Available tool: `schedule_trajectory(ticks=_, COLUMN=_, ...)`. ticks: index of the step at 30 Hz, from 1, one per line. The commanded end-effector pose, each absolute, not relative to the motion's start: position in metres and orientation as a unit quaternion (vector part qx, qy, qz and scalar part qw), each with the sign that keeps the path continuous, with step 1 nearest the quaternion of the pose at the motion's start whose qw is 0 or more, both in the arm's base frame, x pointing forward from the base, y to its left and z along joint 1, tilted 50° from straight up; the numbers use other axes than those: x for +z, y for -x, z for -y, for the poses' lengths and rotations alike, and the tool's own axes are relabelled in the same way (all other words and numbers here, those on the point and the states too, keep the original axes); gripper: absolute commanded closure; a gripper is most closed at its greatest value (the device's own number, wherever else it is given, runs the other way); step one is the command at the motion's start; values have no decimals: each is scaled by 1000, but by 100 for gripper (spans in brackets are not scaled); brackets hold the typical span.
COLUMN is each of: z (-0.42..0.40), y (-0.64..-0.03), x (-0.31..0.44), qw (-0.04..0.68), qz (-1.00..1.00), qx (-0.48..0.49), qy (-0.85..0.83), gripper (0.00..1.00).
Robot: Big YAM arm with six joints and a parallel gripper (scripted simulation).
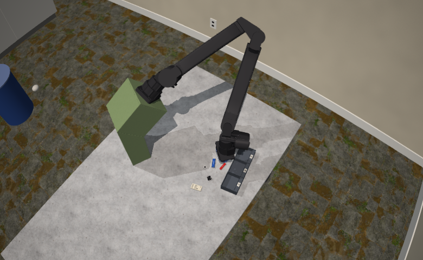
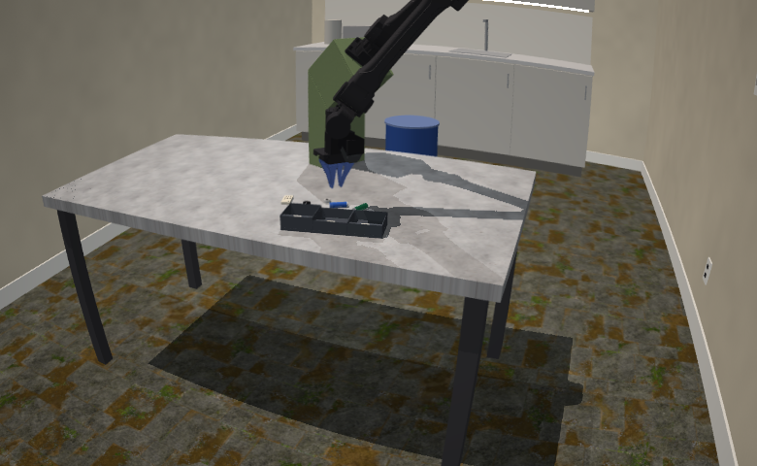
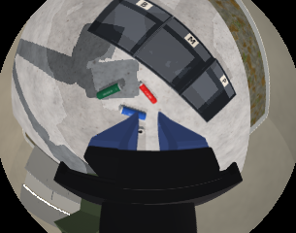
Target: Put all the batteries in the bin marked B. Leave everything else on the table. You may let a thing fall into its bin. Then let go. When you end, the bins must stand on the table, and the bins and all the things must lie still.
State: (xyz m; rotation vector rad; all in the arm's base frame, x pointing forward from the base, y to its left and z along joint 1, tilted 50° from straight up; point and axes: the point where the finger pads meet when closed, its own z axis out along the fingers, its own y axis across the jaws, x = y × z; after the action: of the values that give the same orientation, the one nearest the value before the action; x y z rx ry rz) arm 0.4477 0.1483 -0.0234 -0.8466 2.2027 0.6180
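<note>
Batts [image 3: 109, 90] on tbl, below open gripper [image 2: 336, 185] [image 3: 148, 116].

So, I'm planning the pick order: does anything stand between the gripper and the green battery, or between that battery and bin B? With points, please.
The blue battery lies between the gripper [image 2: 336, 186] [image 3: 148, 116] and the green battery [image 2: 361, 206] [image 3: 109, 90]. Only the near wall of bin B [image 3: 112, 43] rises between battery and bin.
</note>
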Motion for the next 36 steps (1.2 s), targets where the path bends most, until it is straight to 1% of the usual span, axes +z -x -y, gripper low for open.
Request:
schedule_trajectory(ticks=1, z=-143, y=-454, x=-32, qw=365, qz=-819, qx=211, qy=390, gripper=76)
schedule_trajectory(ticks=9, z=-160, y=-460, x=-8, qw=370, qz=-789, qx=183, qy=454, gripper=76)
schedule_trajectory(ticks=12, z=-147, y=-448, x=-28, qw=379, qz=-770, qx=168, qy=486, gripper=76)
schedule_trajectory(ticks=17, z=-142, y=-440, x=-36, qw=392, qz=-726, qx=144, qy=546, gripper=76)
schedule_trajectory(ticks=21, z=-142, y=-450, x=-32, qw=399, qz=-701, qx=126, qy=578, gripper=76)
schedule_trajectory(ticks=36, z=-139, y=-444, x=-38, qw=401, qz=-699, qx=124, qy=579, gripper=76)
